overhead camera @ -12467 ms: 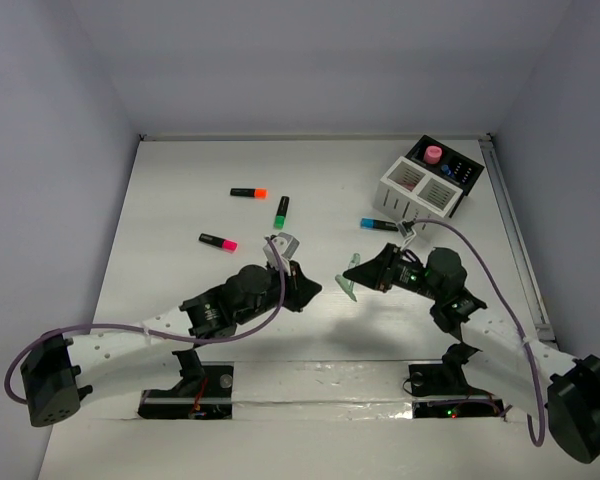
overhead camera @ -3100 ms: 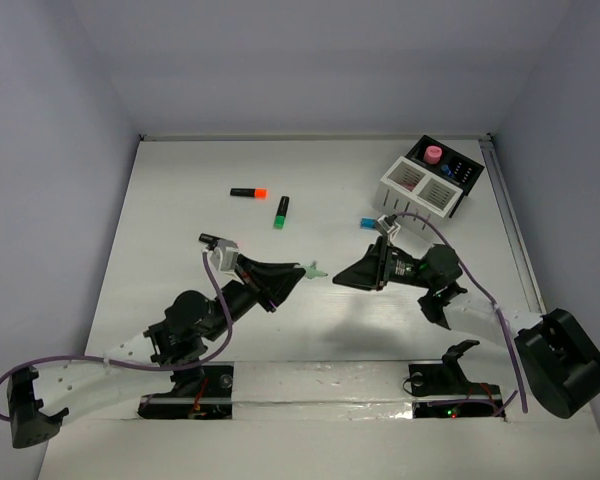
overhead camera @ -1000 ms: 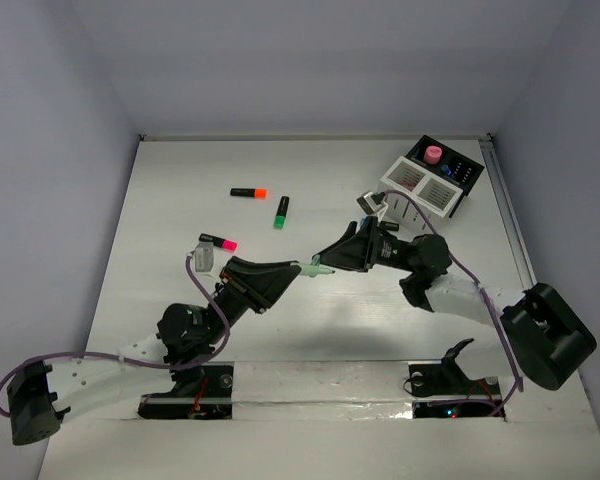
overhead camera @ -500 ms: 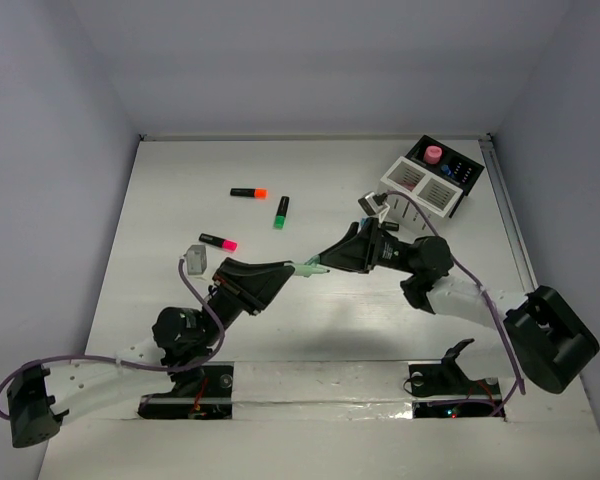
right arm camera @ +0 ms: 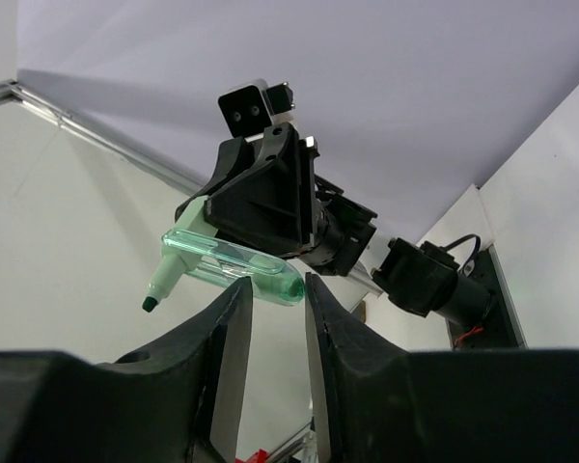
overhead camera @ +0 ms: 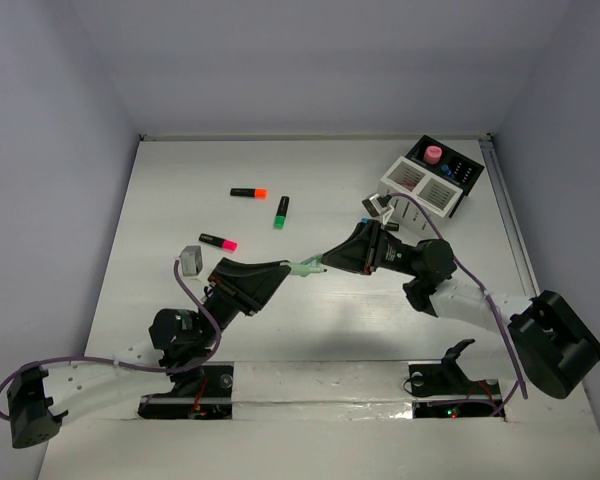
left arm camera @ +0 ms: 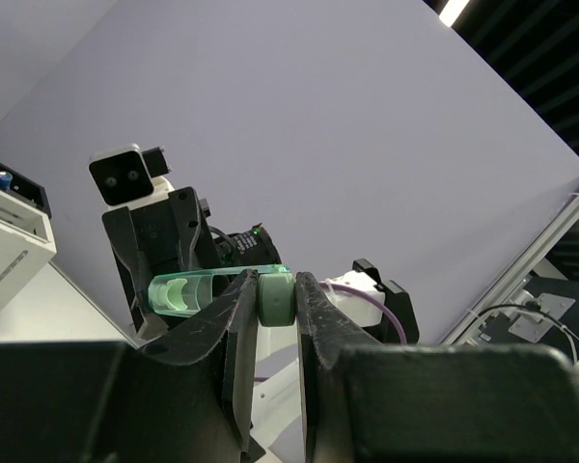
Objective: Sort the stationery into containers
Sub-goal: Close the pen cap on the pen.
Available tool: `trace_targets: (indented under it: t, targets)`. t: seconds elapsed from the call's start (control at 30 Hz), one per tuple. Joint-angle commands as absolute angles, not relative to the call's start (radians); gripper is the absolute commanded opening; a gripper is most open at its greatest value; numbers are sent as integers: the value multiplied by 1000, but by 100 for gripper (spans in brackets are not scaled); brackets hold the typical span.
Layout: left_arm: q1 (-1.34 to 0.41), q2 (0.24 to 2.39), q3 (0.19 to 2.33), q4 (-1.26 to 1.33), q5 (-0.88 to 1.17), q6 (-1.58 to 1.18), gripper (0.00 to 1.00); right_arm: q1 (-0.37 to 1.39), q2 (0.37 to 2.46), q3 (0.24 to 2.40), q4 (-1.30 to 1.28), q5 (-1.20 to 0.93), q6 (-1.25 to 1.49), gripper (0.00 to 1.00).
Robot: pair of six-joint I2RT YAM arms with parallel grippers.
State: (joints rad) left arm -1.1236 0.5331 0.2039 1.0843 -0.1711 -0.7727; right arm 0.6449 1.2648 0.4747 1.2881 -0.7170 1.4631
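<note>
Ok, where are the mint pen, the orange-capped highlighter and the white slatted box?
mint pen (right arm camera: 220,256): right wrist view, clear barrel.
orange-capped highlighter (overhead camera: 245,192): top external view, black body.
white slatted box (overhead camera: 423,184): top external view, top rim.

pen (left arm camera: 212,289): see-through mint plastic, glossy, smooth. left gripper (left arm camera: 275,299): matt black plastic. table (overhead camera: 180,170): white, matt, smooth, barely any shine. white box (overhead camera: 417,187): slatted plastic, probably, too small really
</note>
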Motion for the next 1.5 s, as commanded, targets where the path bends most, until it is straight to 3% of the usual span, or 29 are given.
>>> trace_targets:
  t: [0.0, 0.33, 0.53, 0.7, 1.47]
  targets:
    - [-1118, 525, 187, 1114, -196, -762, 0, 655, 1235, 476, 1717, -713, 1457, 33]
    - [-1118, 543, 178, 1120, -212, -765, 0, 655, 1223, 469, 1715, -721, 1440, 23]
    - [-1118, 545, 173, 1118, -218, -772, 0, 655, 1210, 468, 1715, -730, 1428, 34]
    - [-1118, 557, 172, 1120, -222, -781, 0, 655, 1192, 469, 1715, -739, 1419, 36]
    - [-1118, 571, 143, 1066, -273, -813, 0, 655, 1129, 430, 1701, -739, 1382, 18]
